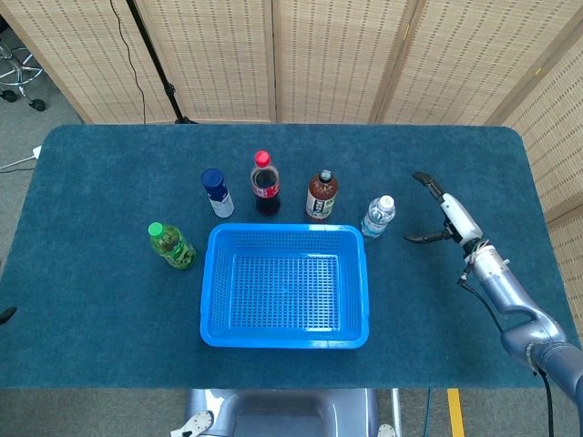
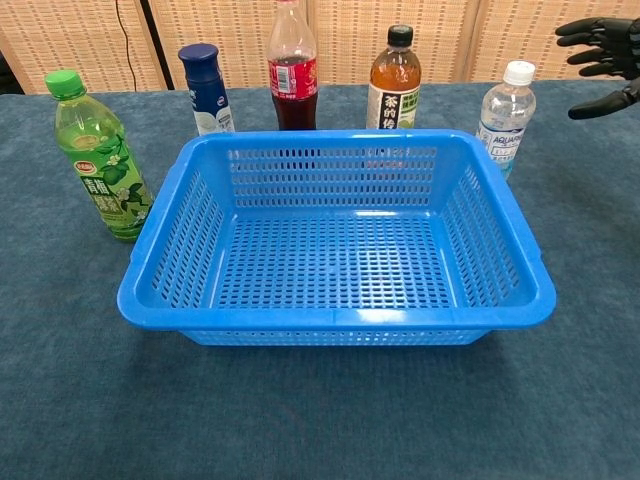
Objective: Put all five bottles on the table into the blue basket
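Just left of your right hand point(image 1: 435, 214), which hangs empty with thumb and fingers spread wide, stands the clear water bottle point(image 1: 377, 217), rightmost of five upright bottles lined beside the far rim of one blue basket point(image 1: 284, 339).

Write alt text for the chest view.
An empty blue basket sits on a teal table, with five upright bottles behind and beside it. The right hand, fingers spread, hovers at the far right near the clear water bottle.
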`<state>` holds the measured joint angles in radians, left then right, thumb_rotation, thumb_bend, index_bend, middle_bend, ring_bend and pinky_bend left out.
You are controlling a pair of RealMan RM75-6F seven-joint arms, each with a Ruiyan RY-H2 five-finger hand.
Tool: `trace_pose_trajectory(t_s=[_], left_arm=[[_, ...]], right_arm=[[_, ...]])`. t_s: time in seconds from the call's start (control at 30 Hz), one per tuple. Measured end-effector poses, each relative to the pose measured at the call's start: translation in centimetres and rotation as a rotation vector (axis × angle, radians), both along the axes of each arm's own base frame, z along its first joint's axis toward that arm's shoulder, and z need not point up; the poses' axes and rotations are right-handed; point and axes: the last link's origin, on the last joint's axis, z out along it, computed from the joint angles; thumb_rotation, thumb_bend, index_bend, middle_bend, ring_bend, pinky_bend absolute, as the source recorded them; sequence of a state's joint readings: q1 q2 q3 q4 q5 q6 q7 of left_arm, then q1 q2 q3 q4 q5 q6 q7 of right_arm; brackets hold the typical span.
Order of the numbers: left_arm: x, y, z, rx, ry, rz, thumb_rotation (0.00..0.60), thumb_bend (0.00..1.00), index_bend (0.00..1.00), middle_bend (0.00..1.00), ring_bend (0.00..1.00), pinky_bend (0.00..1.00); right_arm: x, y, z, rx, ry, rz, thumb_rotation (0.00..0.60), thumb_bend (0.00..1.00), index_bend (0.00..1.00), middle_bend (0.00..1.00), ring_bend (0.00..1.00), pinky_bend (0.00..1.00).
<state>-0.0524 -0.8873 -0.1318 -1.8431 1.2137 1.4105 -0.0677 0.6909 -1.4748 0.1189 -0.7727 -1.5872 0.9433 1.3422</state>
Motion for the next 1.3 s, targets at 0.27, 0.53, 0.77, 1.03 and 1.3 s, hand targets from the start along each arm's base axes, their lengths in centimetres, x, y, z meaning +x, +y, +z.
trace_pose_trajectory(t_s=[0.27,0.53,0.77,1.03,1.3], left_arm=[[0.0,0.4,-0.2,-0.003,0.004,0.012,0.600,0.07,0.00,0.00,0.00,0.00],[-0.2,0.9,-0.3,-0.001,0.006,0.035,0.600,0.07,0.00,0.00,0.00,0.00],[-0.3,1.2,-0.4,-0.006,0.007,0.048,0.600,0.07,0.00,0.00,0.00,0.00],[-0.3,1.4,-0.6,-0.012,0.009,0.055,0.600,0.07,0.00,0.00,0.00,0.00],[-0.3,1.5,-0.6,-0.012,0.005,0.054,0.600,0.07,0.00,0.00,0.00,0.00]], right_arm=[[1.0,-1.2,-2.1,0.051,-0.050,-0.031,0.600,0.00,0.00,0.00,0.00,0.00],[1.7,-2.4,-4.5,0.076,-0.046,-0.051,0.600,0.00,0.00,0.00,0.00,0.00],[1.7,-3.0,-5.2,0.074,-0.051,-0.071,0.600,0.00,0.00,0.00,0.00,0.00],[1.7,-3.5,-6.3,0.073,-0.059,-0.103,0.600,0.00,0.14,0.26,0.26,0.24],[1.8,-3.8,-6.8,0.031,-0.074,-0.119,0.600,0.01,0.51,0.57,0.52,0.47]])
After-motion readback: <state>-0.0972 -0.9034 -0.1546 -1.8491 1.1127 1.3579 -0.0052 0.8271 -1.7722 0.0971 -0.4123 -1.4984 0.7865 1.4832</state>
